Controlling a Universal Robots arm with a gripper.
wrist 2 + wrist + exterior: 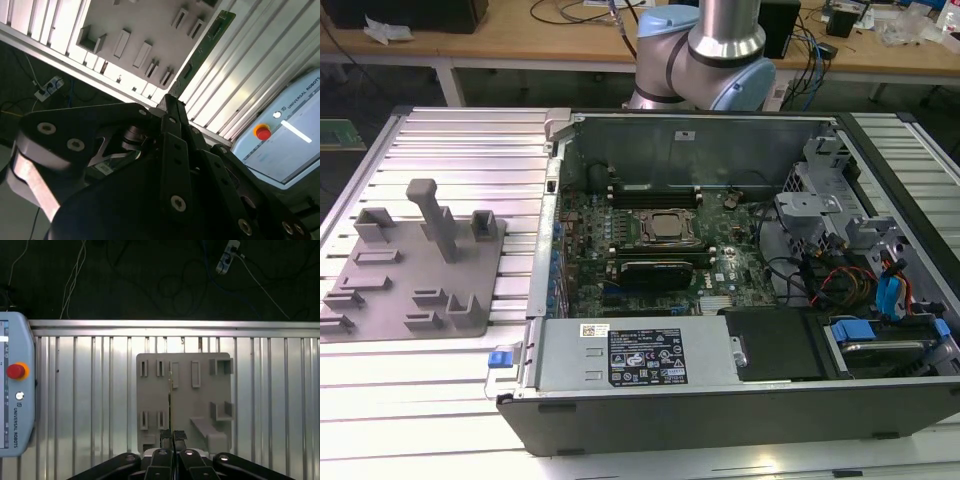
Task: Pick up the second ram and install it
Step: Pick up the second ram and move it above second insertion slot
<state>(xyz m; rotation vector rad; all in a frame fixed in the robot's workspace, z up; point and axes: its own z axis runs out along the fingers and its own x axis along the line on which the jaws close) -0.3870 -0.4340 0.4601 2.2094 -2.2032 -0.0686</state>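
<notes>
- Gripping the second ram [202, 52]: the gripper [173, 435] has its jaws clamped on one end of the thin green stick. The rest runs straight out past the fingertips [166, 435]. In the first wrist view the stick shows edge-on as a thin line between them.
- Location of item: held in the air, off the grey fixture plate [200, 390]. The plate lies beyond the jaw tips and, by the look of it, well apart from them.
- Handling note (judgement): a hold on one end leaves a long free length, so a thin board may twist or slip under a knock. A slow carry suits it, with the stick kept square in the jaws. Any tilt taken on here would carry through to seating.
- Container, fixture plate: raised pockets and narrow slots. Nothing can be made out lodged in them.
- Container, computer case [720, 425]: lid off, far from the jaws. Contents:
  - motherboard [650, 255]
  - CPU socket [665, 228]
  - long black memory slots [655, 192]
  - labelled power supply block [630, 355]
  - loose cables [820, 275]
  - blue-tabbed drive bay [890, 340]
  - Whether any memory slot already holds a stick cannot be told.
- Surroundings: ribbed metal table [280, 390] under the plate. A teach pendant [15, 390] lies on it to one side of the jaws.
</notes>
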